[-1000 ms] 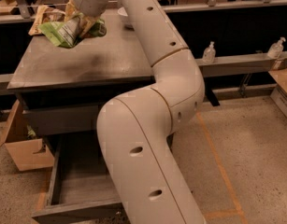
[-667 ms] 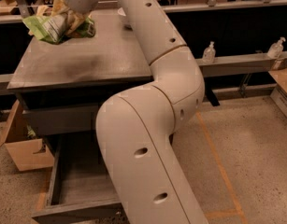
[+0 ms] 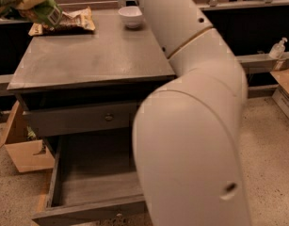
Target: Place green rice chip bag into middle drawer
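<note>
Over the far left corner of the tabletop (image 3: 87,60), my claw (image 3: 27,1) is clamped on the green rice chip bag (image 3: 46,13), holding it clear of the surface. Its white label panel faces outward, but I cannot read the print. Its long axis slants down toward the right. Since a moment ago I have lifted it higher, uncovering the tan chip bag (image 3: 73,20) lying near the white bowl (image 3: 131,16).
</note>
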### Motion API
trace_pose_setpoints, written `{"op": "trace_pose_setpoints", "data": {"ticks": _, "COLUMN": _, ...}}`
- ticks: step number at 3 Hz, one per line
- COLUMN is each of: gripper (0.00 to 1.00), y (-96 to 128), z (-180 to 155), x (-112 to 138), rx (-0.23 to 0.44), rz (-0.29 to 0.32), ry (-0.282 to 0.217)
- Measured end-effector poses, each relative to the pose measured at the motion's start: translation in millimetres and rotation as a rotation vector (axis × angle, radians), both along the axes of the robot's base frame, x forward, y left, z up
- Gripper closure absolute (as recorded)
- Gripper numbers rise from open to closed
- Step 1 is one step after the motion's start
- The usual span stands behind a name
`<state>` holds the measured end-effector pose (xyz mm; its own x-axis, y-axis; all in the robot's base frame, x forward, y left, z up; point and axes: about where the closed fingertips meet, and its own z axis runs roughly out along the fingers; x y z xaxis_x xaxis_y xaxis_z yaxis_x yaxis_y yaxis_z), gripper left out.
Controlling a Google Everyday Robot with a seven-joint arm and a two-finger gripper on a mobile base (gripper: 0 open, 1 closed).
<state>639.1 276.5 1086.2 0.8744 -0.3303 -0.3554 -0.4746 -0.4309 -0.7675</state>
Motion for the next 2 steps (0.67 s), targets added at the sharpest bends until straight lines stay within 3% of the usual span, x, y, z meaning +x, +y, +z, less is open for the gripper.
{"op": "trace_pose_setpoints", "data": {"ticks": 1, "gripper": 1.00, "y": -33, "z": 77, "x": -54, "rx": 0.160, "rz": -0.121, "ry": 0.035}}
{"op": "trace_pose_setpoints", "data": {"ticks": 2, "gripper": 1.00, "y": -45, "z": 134, "x": -134, "rx": 0.309, "rz": -0.177, "ry": 0.098}}
